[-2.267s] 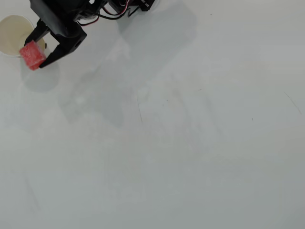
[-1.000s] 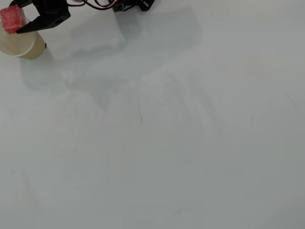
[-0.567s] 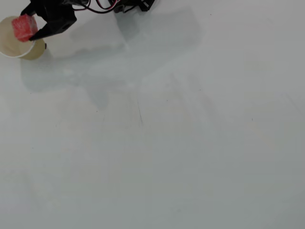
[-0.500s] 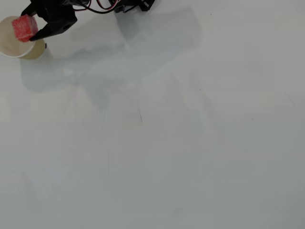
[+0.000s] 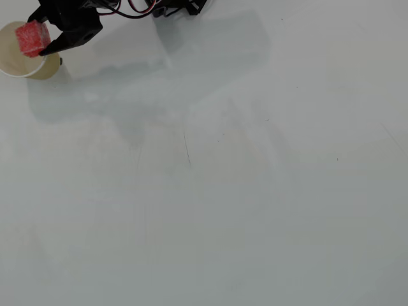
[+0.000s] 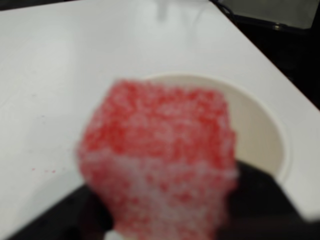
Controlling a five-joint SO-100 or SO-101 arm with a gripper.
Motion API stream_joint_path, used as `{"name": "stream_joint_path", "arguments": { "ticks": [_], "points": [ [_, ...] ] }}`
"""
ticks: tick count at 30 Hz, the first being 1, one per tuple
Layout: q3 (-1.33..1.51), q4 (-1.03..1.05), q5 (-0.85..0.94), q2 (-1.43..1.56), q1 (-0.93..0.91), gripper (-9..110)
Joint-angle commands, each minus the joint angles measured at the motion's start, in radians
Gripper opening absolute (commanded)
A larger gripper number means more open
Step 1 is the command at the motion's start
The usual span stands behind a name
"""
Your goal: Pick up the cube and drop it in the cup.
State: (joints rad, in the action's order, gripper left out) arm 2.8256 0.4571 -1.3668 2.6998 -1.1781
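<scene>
You're holding the pincer [image 5: 39, 39] pinching the cube [image 5: 32, 37] right above the cup [image 5: 14, 58] mouth, so letting go drops it in.

From overhead I see the cup [image 5: 19, 60] standing at the far left corner of the table [image 5: 255, 191]. The cube [image 5: 32, 38] sits above the cup's mouth, held between my gripper [image 5: 39, 33] fingers, with the arm reaching in from its right. Through the wrist view, the cube [image 6: 160, 160] hangs over the cup's [image 6: 265, 135] mouth.

The cup [image 5: 16, 54] mouth lies open below the cube [image 5: 33, 37]; the table [image 5: 255, 191] is bare elsewhere.
</scene>
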Motion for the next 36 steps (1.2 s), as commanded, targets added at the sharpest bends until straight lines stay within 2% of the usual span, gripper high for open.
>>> {"name": "stream_joint_path", "arguments": {
  "ticks": [1,36],
  "points": [
    [-0.143,0.000,0.014,-0.032,0.012,0],
    [-0.390,-0.049,0.006,-0.328,0.034,0]
  ]
}}
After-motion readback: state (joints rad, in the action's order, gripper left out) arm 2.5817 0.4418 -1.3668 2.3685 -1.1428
